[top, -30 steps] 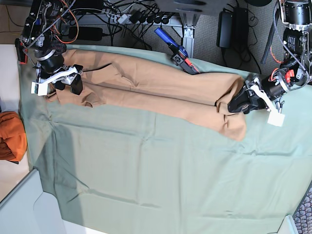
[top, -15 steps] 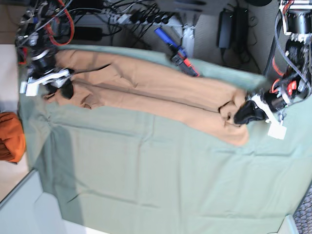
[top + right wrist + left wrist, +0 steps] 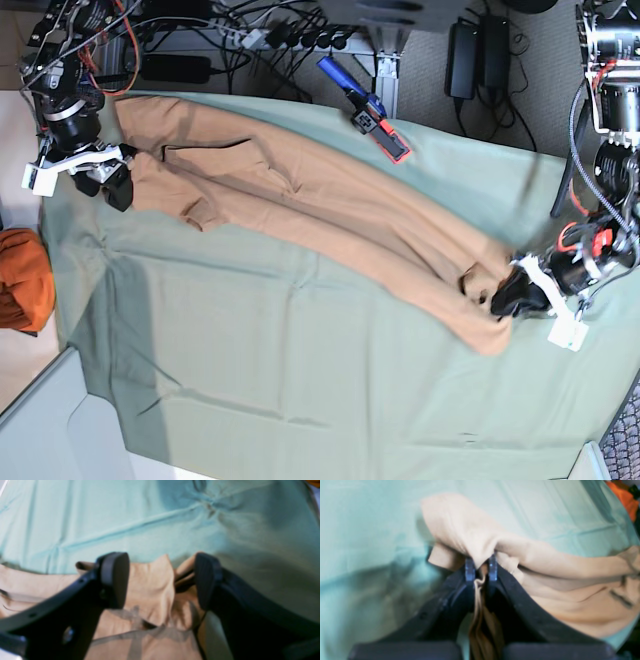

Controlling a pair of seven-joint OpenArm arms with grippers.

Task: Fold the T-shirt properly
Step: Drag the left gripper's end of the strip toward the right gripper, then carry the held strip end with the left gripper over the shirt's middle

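The T-shirt (image 3: 300,200) lies as a long tan-orange folded strip, running diagonally from the back left to the front right of the green cloth. My left gripper (image 3: 508,293) is shut on the shirt's right end. The left wrist view shows its jaws (image 3: 481,568) pinching a fold of the shirt (image 3: 545,562). My right gripper (image 3: 108,180) is at the shirt's left end. In the right wrist view it (image 3: 161,580) stands open, with its fingers (image 3: 113,580) on either side of a raised flap of the shirt (image 3: 140,642).
The sage-green cloth (image 3: 300,360) covers the table under the shirt. A bunched bright-orange cloth (image 3: 20,280) lies at the left edge. A blue and red tool (image 3: 368,112) rests at the cloth's back edge. Cables and power strips (image 3: 280,35) run behind.
My left gripper has pulled the shirt's right end toward the front, so the strip now lies diagonally. My right gripper has stayed at the shirt's left end.
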